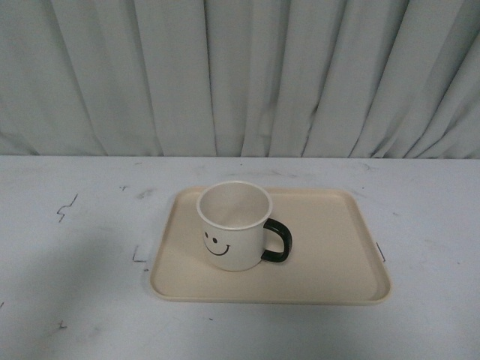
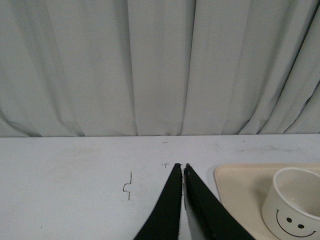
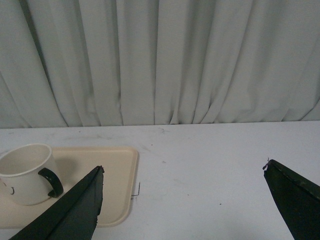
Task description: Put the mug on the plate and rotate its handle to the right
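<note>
The cream mug (image 1: 234, 225) stands upright on the beige plate (image 1: 337, 262), left of the plate's middle, smiley face toward the camera. Its black handle (image 1: 277, 243) points right. Neither arm shows in the front view. In the left wrist view my left gripper (image 2: 181, 166) is shut with nothing in it, over bare table to the left of the plate (image 2: 240, 190) and mug (image 2: 295, 210). In the right wrist view my right gripper (image 3: 184, 167) is open and empty, over the table to the right of the plate (image 3: 110, 165); the mug (image 3: 27, 172) and handle (image 3: 51, 181) show there.
The plate lies on a white table (image 1: 75, 300) with small black marks (image 1: 66, 208). A grey pleated curtain (image 1: 240, 75) hangs behind the table's far edge.
</note>
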`<state>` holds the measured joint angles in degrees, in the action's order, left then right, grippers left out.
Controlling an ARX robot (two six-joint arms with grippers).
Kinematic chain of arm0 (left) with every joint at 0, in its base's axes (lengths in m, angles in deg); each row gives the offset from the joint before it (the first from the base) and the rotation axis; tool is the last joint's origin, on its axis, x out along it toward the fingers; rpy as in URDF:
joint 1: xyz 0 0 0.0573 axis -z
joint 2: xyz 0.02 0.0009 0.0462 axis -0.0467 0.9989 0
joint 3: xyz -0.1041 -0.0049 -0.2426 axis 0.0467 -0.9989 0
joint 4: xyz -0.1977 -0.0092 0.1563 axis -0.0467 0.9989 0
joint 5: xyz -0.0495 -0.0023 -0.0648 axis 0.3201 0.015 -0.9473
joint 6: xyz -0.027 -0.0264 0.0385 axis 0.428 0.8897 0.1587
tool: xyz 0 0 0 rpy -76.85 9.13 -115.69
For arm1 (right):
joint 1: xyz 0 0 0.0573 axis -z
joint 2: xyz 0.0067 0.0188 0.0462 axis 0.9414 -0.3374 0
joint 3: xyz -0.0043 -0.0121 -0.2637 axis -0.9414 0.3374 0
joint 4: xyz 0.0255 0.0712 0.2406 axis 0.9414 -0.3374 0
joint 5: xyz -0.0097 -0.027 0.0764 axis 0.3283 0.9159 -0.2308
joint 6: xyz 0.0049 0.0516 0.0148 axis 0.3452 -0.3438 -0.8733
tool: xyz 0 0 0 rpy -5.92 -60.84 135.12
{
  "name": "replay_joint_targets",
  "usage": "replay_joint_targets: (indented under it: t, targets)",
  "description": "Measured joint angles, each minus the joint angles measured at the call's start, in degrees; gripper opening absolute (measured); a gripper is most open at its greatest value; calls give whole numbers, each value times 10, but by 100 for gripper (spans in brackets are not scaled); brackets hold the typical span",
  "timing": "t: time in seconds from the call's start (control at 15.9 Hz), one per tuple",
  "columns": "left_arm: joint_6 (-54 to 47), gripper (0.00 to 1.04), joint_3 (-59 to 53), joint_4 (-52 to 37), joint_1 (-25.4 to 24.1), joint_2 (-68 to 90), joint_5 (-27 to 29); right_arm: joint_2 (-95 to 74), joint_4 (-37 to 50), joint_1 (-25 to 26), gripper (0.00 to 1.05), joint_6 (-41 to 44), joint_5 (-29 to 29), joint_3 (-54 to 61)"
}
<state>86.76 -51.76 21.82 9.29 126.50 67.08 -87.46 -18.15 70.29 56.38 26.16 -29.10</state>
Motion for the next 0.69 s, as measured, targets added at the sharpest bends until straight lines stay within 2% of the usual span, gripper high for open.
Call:
replay_joint_targets:
  t: [0.19,0.25,0.31,0.69]
  targets:
    - [0,2,-36,42,-21,-84,-21,0,0,0,98,0,0,0]
    - [-1,2,-45,58,-50,-108,-57,0,0,0,98,0,0,0]
    - [0,2,-69,26,-68,-122,-62,0,0,0,98,0,1,0]
    - [0,2,-88,150,-66,-252,-68,0,0,0,98,0,0,0]
